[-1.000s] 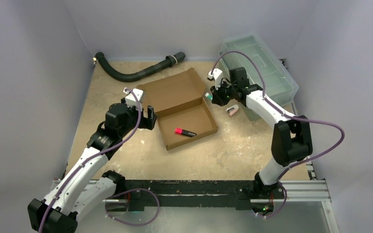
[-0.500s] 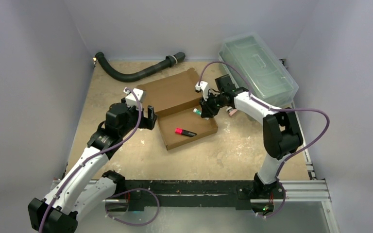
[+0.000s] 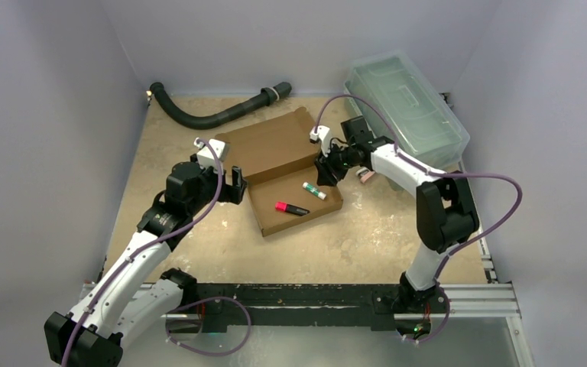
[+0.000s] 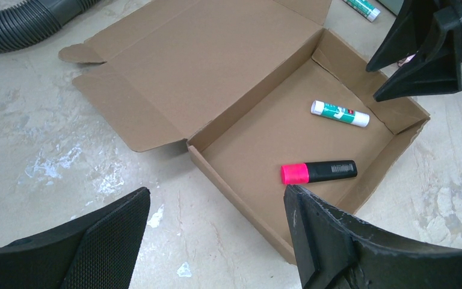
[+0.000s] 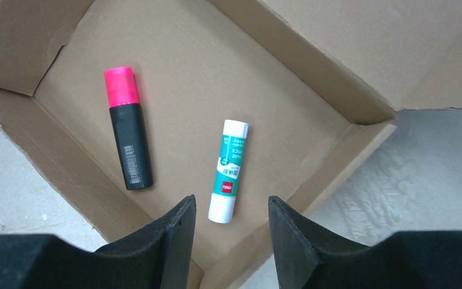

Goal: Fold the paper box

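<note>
Top external view: the left gripper [image 3: 236,182] hangs just beside the left end of the paper box [image 3: 273,147], fingers spread wide with nothing between them. They do not touch the cardboard. From the left wrist, the tray's short left wall runs across the gap between the two fingertips, the tray opening out beyond them.

The box sits askew at the middle of the table [image 3: 351,237], between the two arms. At its right end the right gripper [image 3: 325,172] hovers over the tray, pointing down, fingers parted and gripping nothing. Seen from the right wrist, the tray's corner lies below those fingers, and one end of a glue stick [image 3: 314,191] shows under the gap, lying flat on the tray floor.

The box is plain brown corrugated cardboard, unprinted. Its lid panel lies open and flat on the far side, joined along the tray's far long wall, with a side flap and a small tab spread out at the left end. The tray is shallow and rectangular, all four walls standing upright; the top edge of the right wall looks slightly ragged. On its floor a pink highlighter [image 3: 292,208] with a black body lies left of the glue stick, apart from it.

A clear greenish bin [image 3: 405,107] stands at the back right.
</note>
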